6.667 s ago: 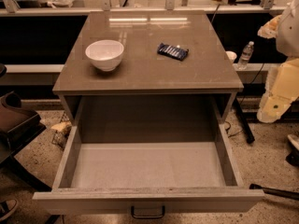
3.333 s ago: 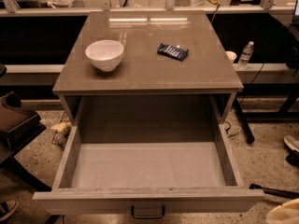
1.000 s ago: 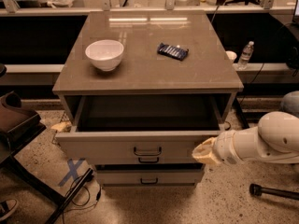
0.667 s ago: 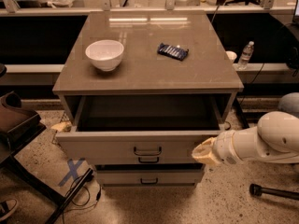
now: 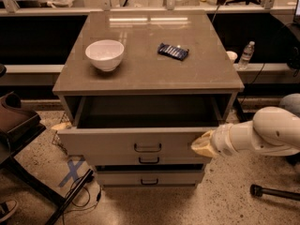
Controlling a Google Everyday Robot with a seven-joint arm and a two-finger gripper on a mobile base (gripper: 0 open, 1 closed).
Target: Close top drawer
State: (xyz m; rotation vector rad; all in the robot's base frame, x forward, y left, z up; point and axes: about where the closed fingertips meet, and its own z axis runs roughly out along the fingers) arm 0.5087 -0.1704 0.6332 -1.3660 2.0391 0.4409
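The top drawer (image 5: 140,142) of the grey-brown cabinet stands partly open, its front panel pulled out a short way from the cabinet body, with its small dark handle (image 5: 147,147) at centre. The inside looks dark and empty. My gripper (image 5: 202,145) comes in from the right on a white arm (image 5: 262,135) and rests against the right end of the drawer's front panel. The two lower drawers (image 5: 149,177) sit below, the middle one mostly hidden behind the top drawer's front.
On the cabinet top (image 5: 150,74) stand a white bowl (image 5: 105,54) at left and a dark blue packet (image 5: 173,51) at centre right. A water bottle (image 5: 246,55) stands on the ledge at right. A dark chair (image 5: 18,125) and cables (image 5: 79,191) lie at the left on the floor.
The drawer went from fully pulled out to mostly pushed in, with my arm arriving at its right front. Over the last second my gripper has pushed the drawer slightly further in.
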